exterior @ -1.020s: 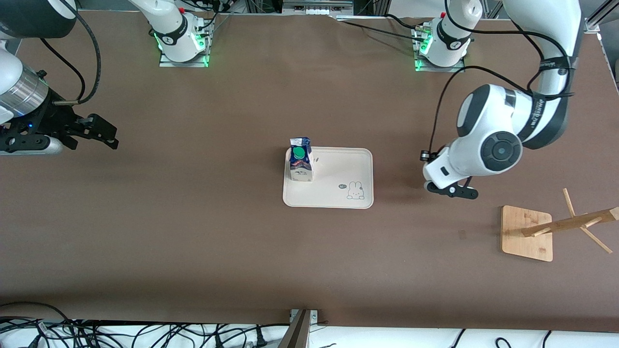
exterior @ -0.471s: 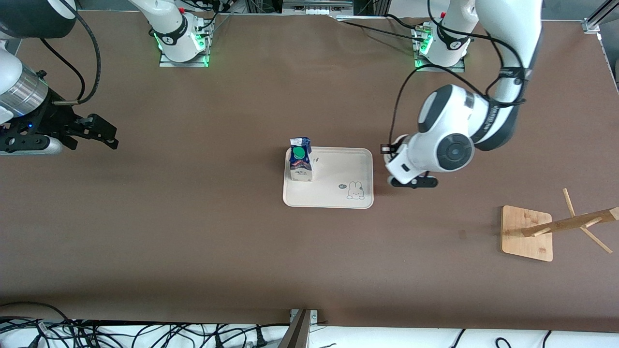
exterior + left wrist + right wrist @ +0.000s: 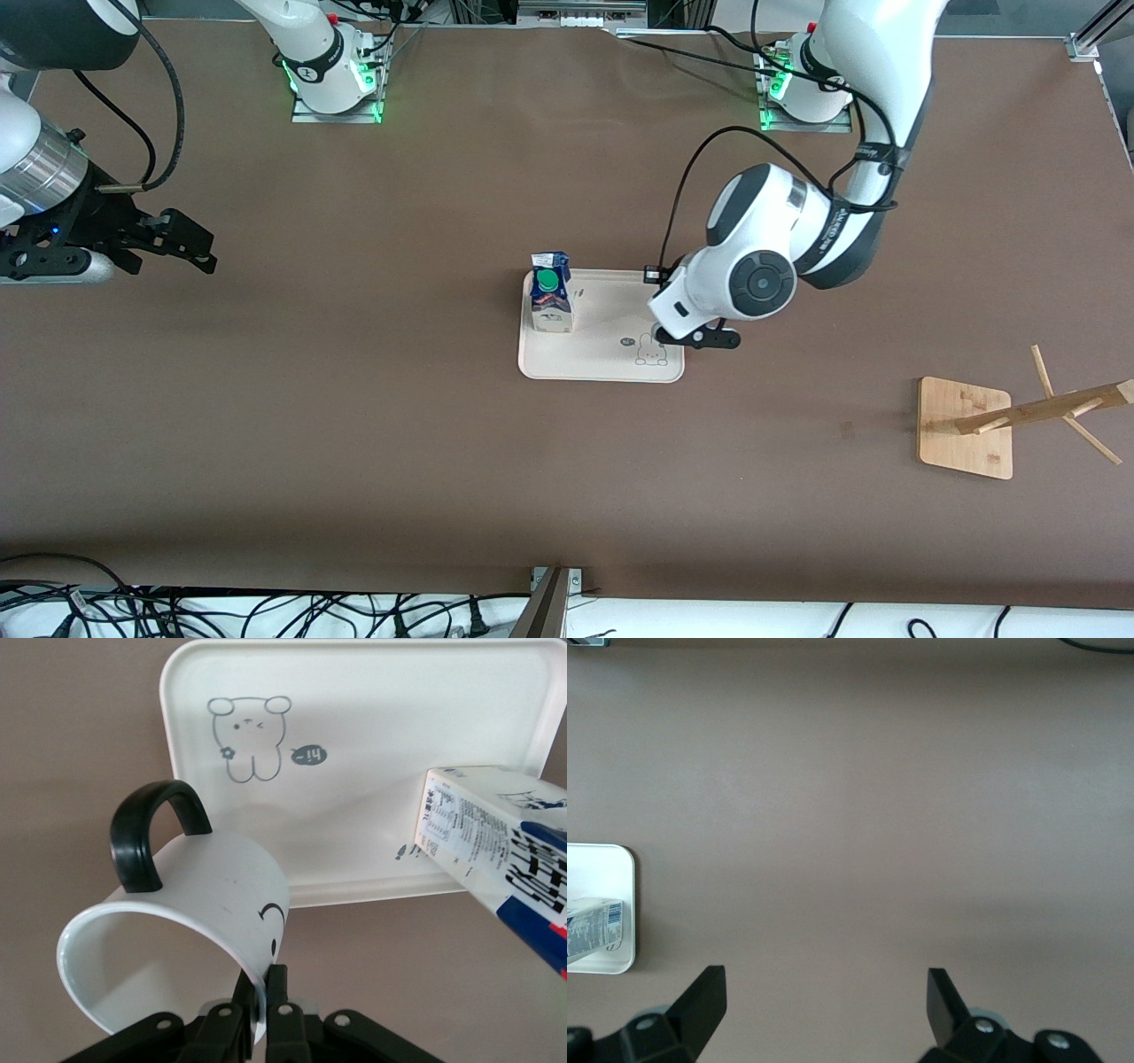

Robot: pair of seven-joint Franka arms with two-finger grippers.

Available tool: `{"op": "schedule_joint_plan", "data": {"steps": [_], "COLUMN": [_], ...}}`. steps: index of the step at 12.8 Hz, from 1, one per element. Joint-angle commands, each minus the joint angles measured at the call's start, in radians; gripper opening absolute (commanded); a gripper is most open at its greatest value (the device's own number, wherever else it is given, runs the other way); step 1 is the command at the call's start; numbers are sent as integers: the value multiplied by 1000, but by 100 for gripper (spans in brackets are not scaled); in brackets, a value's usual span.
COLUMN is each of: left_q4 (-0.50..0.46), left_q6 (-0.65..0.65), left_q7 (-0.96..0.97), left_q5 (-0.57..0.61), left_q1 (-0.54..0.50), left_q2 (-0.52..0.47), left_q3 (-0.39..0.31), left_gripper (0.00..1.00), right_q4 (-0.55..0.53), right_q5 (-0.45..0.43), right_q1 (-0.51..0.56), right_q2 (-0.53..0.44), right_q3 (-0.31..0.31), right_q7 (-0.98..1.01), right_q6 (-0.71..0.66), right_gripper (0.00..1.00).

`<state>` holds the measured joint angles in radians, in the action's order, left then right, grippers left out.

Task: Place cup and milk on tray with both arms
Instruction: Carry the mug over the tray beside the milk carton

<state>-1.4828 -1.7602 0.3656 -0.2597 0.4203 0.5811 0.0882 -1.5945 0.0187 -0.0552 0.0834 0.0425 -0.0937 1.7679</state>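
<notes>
Pinched by its rim, the cup (image 3: 177, 921) is held in the left gripper (image 3: 261, 1010) over the tray's (image 3: 611, 368) edge toward the left arm's end; the milk (image 3: 551, 301) stands on the tray; the right gripper (image 3: 824, 1001) waits spread wide over bare table.

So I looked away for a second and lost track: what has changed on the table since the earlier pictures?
The left arm swung from near the wooden rack toward the middle; the left gripper, shut on the cup by its rim, now hangs over the tray's bunny corner. Unchanged: the milk stands on the tray, and the right gripper waits open at its own end of the table.
</notes>
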Motion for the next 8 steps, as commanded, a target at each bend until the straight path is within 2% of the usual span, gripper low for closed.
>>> {"op": "schedule_joint_plan", "data": {"steps": [1,6,8], "left_q4": [85,96,92], "left_q6": [-27,-61,-61], "left_q7": [-45,-183,-197], "left_q5": [-7,2,48], "left_q1": [9,-12,-20], "left_q2": [80,108,118], "left_q3": [25,25,25], "left_gripper": [0,0,0], "right_q4": [5,5,5], "right_q5": [-5,-5,-5], "right_q1": [8,8,8], "right_q2": [-2,-2,-2], "right_q3": [5,5,5], "right_q7": [-3,-3,-3], "right_q6": [-7,-7,-7], "right_gripper": [100,100,100]}}
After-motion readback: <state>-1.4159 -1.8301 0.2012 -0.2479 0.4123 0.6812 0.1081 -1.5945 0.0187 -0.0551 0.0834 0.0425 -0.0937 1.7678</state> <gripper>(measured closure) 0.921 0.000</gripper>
